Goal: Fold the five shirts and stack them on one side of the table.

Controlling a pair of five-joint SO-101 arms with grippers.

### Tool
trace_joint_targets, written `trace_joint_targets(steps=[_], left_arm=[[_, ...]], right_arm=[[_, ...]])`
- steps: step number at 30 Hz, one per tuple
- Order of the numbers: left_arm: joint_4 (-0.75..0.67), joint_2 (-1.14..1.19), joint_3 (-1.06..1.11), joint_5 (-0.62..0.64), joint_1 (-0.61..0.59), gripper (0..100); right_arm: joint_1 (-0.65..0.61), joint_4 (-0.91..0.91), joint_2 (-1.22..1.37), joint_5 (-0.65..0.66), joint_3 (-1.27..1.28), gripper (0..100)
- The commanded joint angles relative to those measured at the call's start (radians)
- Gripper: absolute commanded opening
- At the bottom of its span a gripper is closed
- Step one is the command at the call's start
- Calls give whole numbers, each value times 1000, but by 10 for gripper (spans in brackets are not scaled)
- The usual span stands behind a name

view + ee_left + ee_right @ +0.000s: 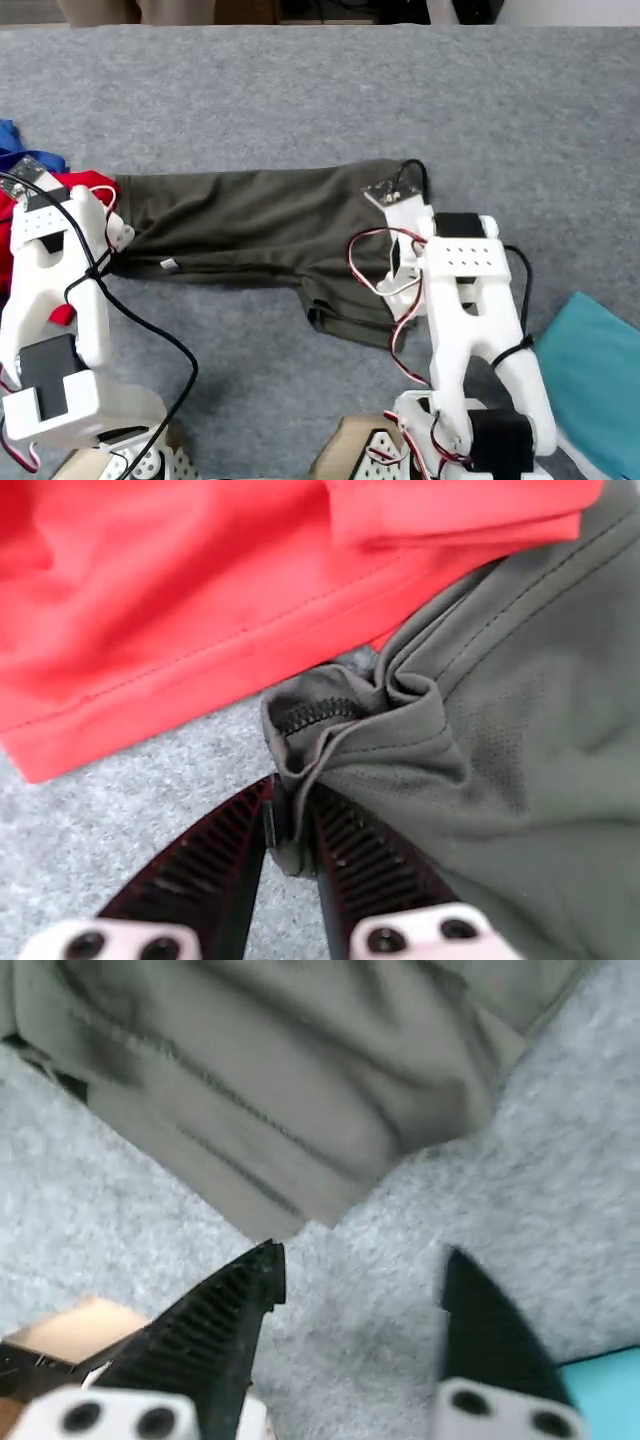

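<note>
Shirt in work is the olive shirt (pixel 250 225) — laid long across mid-table, one sleeve poking toward the arms. Left gripper (pixel 290 790) is clamped on its bunched edge, touching the red shirt (pixel 200 590). Right gripper (pixel 363 1255) hangs with jaws spread over bare table (pixel 300 90), just off the other end. We judge it mid-fold, early overall: red shirt and blue cloth (pixel 12 140) heaped left, teal shirt (pixel 595 360) right — all lying loose on the table.

Left arm (pixel 40 290) and right arm (pixel 470 310) white plastic shells, black servo blocks (pixel 45 365). Loose black cables (pixel 150 327), red-and-white wires (pixel 352 262). Jaws are black, ribbed inside, white mounts with dark screw holes.
</note>
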Motion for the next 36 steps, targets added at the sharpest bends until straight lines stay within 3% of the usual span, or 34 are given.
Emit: trace_joint_targets(steps=[1,6,15,24,36], left_arm=[[-12,-15,-6,-11,-3,19],[-12,-13,-5,-9,-3,19],[-14,-7,-5,-9,-3,19],[-15,-7,-5,-9,-9,19],[-69,-13,37,-9,-3,19]], right_arm=[[-18,-15,5,2,21,300],[-18,-17,5,63,41,229],[-116,-84,82,61,71,228],[-25,-117,280,64,15,224],[-28,-176,216,69,19,224]])
